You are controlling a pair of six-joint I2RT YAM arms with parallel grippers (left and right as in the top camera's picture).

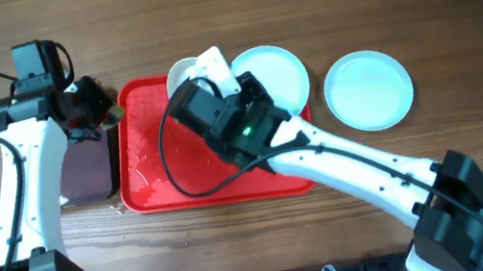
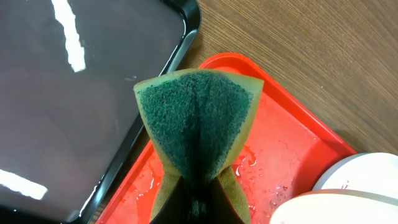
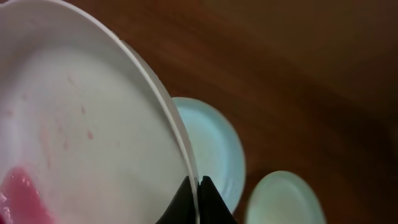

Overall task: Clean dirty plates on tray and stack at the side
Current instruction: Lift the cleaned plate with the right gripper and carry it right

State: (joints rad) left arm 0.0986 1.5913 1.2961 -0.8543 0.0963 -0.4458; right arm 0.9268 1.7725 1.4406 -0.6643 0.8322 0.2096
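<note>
The red tray [image 1: 161, 182] lies in the middle, its floor wet. My right gripper [image 1: 206, 97] is shut on the rim of a pale plate [image 1: 211, 64], holding it tilted on edge over the tray's far side. In the right wrist view the jaws [image 3: 198, 190] pinch that plate [image 3: 81, 124], which shows faint pink smears. A second plate [image 1: 278, 73] lies at the tray's far right corner. A third plate [image 1: 368, 89] lies on the table to the right. My left gripper [image 1: 96, 108] is shut on a green sponge [image 2: 198, 124] over the tray's left edge [image 2: 280, 155].
A narrow black tray [image 1: 87, 170] lies against the red tray's left side and also shows in the left wrist view [image 2: 74, 93]. Wooden table surrounds both trays. Cables loop at the far left.
</note>
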